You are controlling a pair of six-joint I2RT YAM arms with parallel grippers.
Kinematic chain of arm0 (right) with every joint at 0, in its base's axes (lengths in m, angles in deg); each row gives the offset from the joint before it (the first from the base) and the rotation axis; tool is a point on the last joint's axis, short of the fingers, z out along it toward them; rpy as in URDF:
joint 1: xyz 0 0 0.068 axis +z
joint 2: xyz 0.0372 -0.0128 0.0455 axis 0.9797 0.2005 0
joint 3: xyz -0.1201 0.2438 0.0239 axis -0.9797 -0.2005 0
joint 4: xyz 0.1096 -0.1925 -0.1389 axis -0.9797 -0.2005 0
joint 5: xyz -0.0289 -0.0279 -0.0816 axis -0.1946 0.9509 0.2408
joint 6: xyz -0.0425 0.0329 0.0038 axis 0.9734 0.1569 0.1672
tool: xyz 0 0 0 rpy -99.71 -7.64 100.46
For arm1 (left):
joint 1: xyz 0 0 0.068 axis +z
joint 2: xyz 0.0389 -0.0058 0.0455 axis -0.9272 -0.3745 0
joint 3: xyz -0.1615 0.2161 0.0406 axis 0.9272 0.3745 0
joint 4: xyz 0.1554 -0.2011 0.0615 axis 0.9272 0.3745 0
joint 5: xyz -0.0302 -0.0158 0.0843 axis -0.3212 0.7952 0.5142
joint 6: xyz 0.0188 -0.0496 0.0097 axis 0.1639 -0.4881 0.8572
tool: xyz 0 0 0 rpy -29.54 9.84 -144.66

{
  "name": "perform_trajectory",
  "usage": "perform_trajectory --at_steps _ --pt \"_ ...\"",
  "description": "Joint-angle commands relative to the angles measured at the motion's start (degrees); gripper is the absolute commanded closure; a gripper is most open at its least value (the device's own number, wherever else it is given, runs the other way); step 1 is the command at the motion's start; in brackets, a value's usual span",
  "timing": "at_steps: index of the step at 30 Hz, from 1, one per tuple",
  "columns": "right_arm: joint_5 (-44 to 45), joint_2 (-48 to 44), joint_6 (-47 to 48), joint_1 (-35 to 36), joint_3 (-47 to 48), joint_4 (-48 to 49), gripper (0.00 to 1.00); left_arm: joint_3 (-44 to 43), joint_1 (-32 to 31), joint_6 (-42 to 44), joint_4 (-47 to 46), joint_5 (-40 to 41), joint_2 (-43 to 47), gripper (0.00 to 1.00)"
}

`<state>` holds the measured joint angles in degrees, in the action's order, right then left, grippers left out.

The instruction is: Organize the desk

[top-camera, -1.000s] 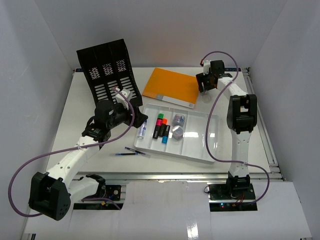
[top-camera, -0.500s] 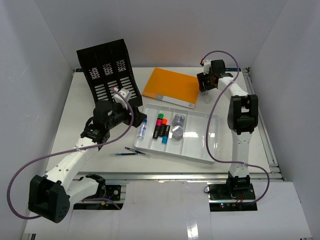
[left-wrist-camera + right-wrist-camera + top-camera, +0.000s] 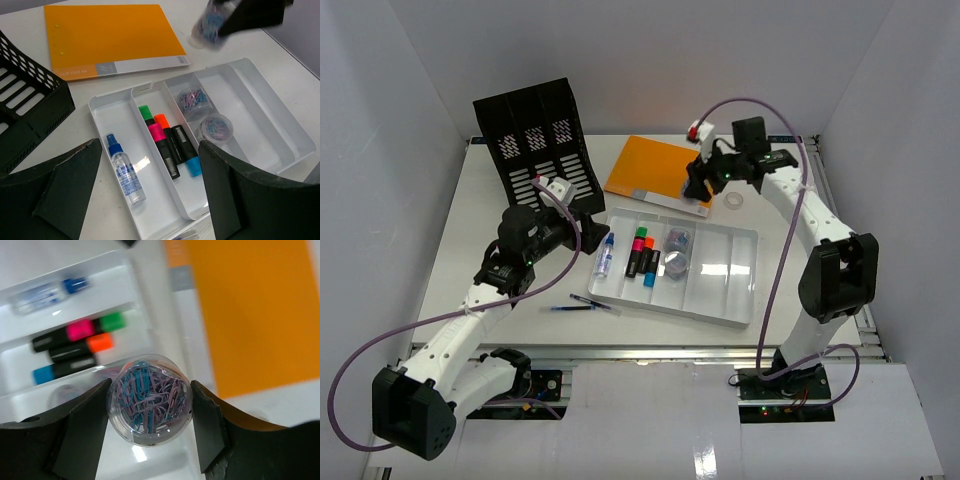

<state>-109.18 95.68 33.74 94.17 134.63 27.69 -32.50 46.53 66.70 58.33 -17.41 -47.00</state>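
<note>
The desk (image 3: pixel 480 230) is a wide white tabletop. My right gripper (image 3: pixel 700 190) hangs over the near edge of an orange folder (image 3: pixel 655 170), just behind the white tray (image 3: pixel 720 300). It is shut on a clear round pot of paper clips (image 3: pixel 149 400), one finger on each side. The left wrist view shows that pot (image 3: pixel 210 27) as a blur at the top. My left gripper (image 3: pixel 590 230) is open and holds nothing. It hovers over the tray's left end, above a spray bottle (image 3: pixel 122 170).
The tray (image 3: pixel 270 115) also holds highlighters (image 3: pixel 167 145) and two more pots of clips (image 3: pixel 216 126). A black file rack (image 3: pixel 535 140) stands at the back left. A pen (image 3: pixel 578 305) lies in front of the tray. A small clear ring (image 3: pixel 734 203) lies right of the folder.
My right arm has swung left from the back right corner to the folder's edge, and its jaws have closed on the pot of clips. The left arm has drawn back slightly to the left.
</note>
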Motion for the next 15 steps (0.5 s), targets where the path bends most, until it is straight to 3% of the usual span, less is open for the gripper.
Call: perform_trajectory --at_steps 1,8,15 --pt "-10.21 -2.98 10.82 10.26 -8.17 -10.73 0.85 0.58 0.29 0.74 -0.15 1.59 2.34 0.11" --pt "-11.84 -5.47 14.49 17.26 -13.52 -14.22 0.85 0.61 0.29 0.88 -0.08 1.95 2.71 0.11" --pt "-11.53 -4.47 16.29 19.07 -17.33 -16.92 0.84 0.54 0.29 0.97 -0.14 1.85 2.7 0.11"
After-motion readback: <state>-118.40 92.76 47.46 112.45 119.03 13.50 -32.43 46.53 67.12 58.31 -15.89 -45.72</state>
